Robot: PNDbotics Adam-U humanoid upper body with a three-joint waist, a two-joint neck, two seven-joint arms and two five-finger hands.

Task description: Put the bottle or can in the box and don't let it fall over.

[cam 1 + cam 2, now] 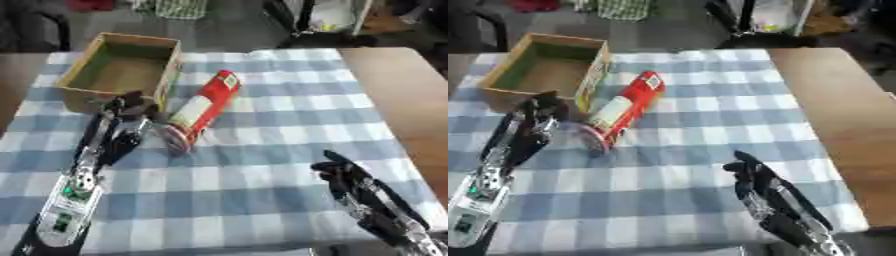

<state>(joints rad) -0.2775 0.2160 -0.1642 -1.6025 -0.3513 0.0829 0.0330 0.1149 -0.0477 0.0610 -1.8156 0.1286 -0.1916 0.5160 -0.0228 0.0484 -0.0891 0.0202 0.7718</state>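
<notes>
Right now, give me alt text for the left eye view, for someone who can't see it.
A red can lies on its side on a blue checked tablecloth, beside an open cardboard box. The robot's left hand is at the can's near end; its right hand rests near the lower right.

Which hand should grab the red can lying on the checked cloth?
Left. The left hand is already beside the near end of the red cylindrical can, next to the open cardboard box. The right hand sits far off near the lower right.

Paired head views, downward, overlapping
</notes>
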